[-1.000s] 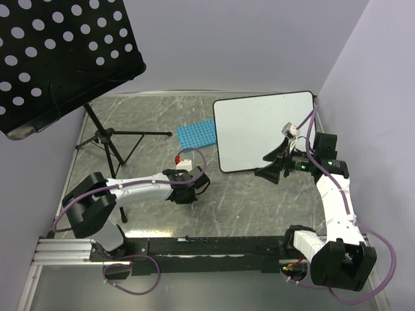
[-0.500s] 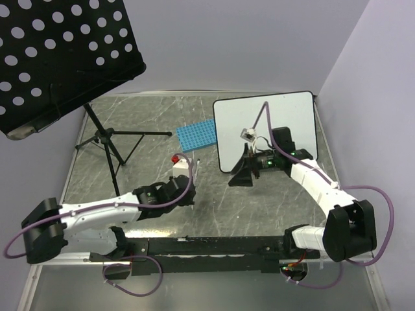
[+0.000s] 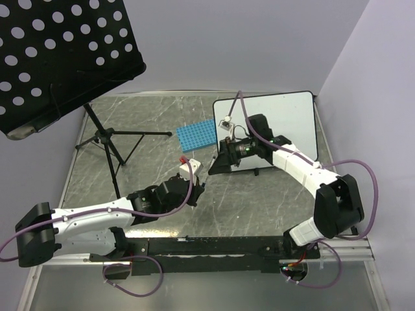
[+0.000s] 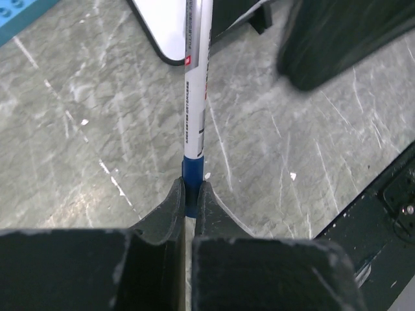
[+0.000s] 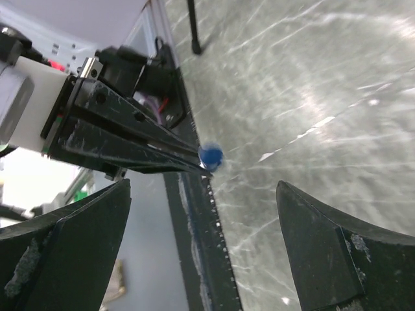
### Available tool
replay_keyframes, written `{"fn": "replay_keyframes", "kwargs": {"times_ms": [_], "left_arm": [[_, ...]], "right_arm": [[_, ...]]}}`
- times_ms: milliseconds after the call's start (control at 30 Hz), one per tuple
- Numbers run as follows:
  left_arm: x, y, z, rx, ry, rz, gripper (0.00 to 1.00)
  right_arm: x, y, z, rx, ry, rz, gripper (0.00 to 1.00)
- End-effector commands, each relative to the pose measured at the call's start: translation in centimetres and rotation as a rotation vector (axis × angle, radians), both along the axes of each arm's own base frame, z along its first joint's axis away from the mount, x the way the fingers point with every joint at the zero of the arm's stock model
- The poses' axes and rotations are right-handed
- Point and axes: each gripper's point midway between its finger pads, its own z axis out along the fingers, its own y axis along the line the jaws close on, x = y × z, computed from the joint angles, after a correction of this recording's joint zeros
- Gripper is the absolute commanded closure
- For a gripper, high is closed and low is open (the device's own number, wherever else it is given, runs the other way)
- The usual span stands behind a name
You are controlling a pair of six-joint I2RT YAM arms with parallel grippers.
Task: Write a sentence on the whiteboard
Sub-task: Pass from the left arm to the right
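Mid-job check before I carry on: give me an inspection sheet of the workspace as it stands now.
Surface: grey marbled table; no spills seen.
Job's things: whiteboard lies at the far right, no writing seen on it; marker has a white barrel and a blue end.
Clutter: blue gridded rack beside the board's left edge; music stand, its tripod on the table's left.
Grippers: left end effector shut on the marker's blue end; right end effector open, holding nothing, by the board's near-left corner.
Cables: purple cables loop from both arms; one arcs over the board's left part.
Surroundings: pale walls at the back and right.
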Motion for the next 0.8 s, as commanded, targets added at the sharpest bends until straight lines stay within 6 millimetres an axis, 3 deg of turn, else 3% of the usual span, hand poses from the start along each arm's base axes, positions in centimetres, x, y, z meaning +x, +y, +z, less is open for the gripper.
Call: {"fn": "replay_keyframes", "kwargs": {"times_ms": [0, 200, 633, 767], "left_arm": [[-0.3, -2.0, 1.9, -0.042, -0.056, -0.097, 0.99], [-0.8, -2.6, 2.0, -0.046, -0.059, -0.142, 0.99], [-0.3, -2.1, 1.4, -0.013, -0.055, -0.111, 0.99], [-0.2, -2.0, 1.2, -0.009, -0.048, -0.096, 0.99]], "right_arm": [[-0.5, 1.5, 0.7, -0.021, 0.028, 0.024, 0.01], [-0.3, 2.4, 0.4, -0.048, 0.037, 0.046, 0.07], [-1.6, 2.7, -0.1, -0.085, 0.038, 0.112, 0.56], [-2.0, 2.9, -0.2, -0.093, 0.027, 0.128, 0.66]]}}
